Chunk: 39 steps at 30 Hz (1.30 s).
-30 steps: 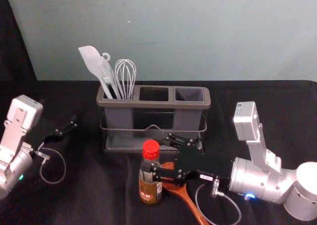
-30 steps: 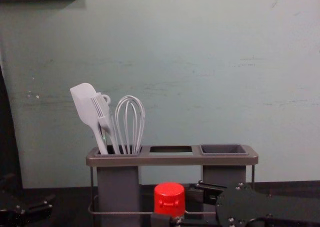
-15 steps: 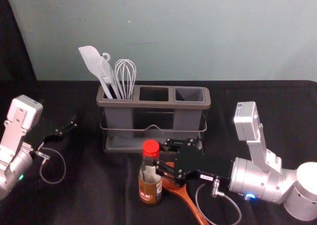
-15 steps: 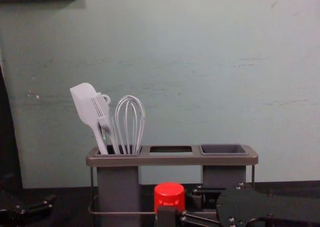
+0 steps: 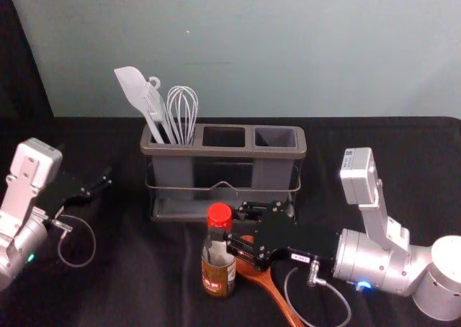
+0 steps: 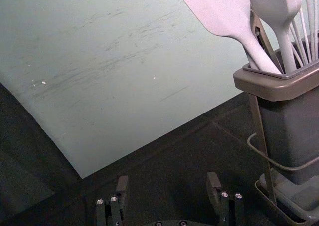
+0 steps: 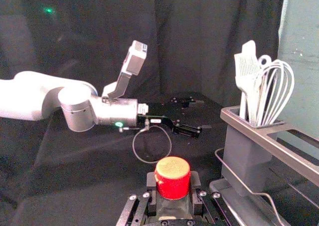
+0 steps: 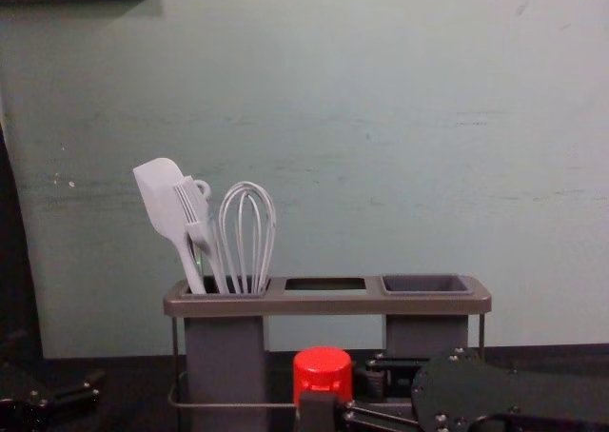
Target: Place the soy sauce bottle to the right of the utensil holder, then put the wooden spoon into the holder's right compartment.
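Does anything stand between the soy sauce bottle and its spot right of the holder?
Yes: the wooden spoon lies just right of the bottle, partly beneath the right claw, so a low slide might catch it. The utensil holder stands behind the bottle.

This looks like a robotics lab: a jointed robot arm [image 5: 374, 261] at the head view's lower right, black cloth [image 5: 137, 291], dark curtain [image 7: 199, 37].

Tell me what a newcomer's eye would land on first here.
Probably the bright red cap of the soy sauce bottle, standing in front of the utensil holder, the right gripper's jaws on either side of its neck. Next, likely the pale spatula and whisk rising from the holder's left compartment.
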Each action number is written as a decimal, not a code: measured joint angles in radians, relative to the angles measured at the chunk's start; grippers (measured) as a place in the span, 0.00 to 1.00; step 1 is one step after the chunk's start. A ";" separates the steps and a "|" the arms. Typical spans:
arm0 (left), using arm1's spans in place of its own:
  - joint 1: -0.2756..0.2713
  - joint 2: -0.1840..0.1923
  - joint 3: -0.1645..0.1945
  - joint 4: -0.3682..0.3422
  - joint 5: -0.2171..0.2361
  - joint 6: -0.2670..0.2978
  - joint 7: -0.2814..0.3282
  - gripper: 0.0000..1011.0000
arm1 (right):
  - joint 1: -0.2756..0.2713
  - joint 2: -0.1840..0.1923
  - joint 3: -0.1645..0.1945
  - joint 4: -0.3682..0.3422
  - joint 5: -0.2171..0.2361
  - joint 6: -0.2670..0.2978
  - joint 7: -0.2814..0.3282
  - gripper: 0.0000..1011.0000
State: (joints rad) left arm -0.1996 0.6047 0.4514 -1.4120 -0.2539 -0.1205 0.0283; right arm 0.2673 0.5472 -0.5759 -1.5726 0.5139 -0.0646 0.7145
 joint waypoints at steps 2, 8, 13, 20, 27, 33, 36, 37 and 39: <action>0.000 0.000 0.000 0.000 0.000 0.000 0.000 1.00 | 0.000 0.000 0.000 0.000 0.000 0.000 0.000 0.37; 0.000 0.000 0.000 0.000 0.000 0.000 0.000 1.00 | -0.005 0.008 0.002 -0.016 -0.004 -0.009 -0.006 0.37; 0.000 0.000 0.000 0.000 0.000 0.000 0.000 1.00 | -0.029 0.034 0.026 -0.070 -0.007 -0.018 -0.031 0.37; 0.000 0.000 0.000 0.000 0.000 0.000 0.000 1.00 | -0.089 0.086 0.083 -0.163 0.017 -0.017 -0.068 0.37; 0.000 0.000 0.000 0.000 0.000 0.000 0.000 1.00 | -0.213 0.175 0.177 -0.274 0.058 -0.037 -0.104 0.37; 0.000 0.000 0.000 0.000 0.000 0.000 0.000 1.00 | -0.357 0.263 0.301 -0.339 0.090 -0.053 -0.150 0.37; 0.000 0.000 0.000 0.000 0.000 0.000 0.000 1.00 | -0.412 0.287 0.359 -0.342 0.105 -0.060 -0.171 0.37; 0.000 0.000 0.000 0.000 0.000 0.000 0.000 1.00 | -0.431 0.293 0.384 -0.336 0.111 -0.063 -0.179 0.37; 0.000 0.000 0.000 0.000 0.000 0.000 0.000 1.00 | -0.441 0.294 0.402 -0.323 0.117 -0.064 -0.184 0.37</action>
State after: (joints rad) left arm -0.1995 0.6047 0.4514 -1.4120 -0.2539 -0.1205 0.0283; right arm -0.1739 0.8413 -0.1734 -1.8956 0.6308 -0.1289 0.5308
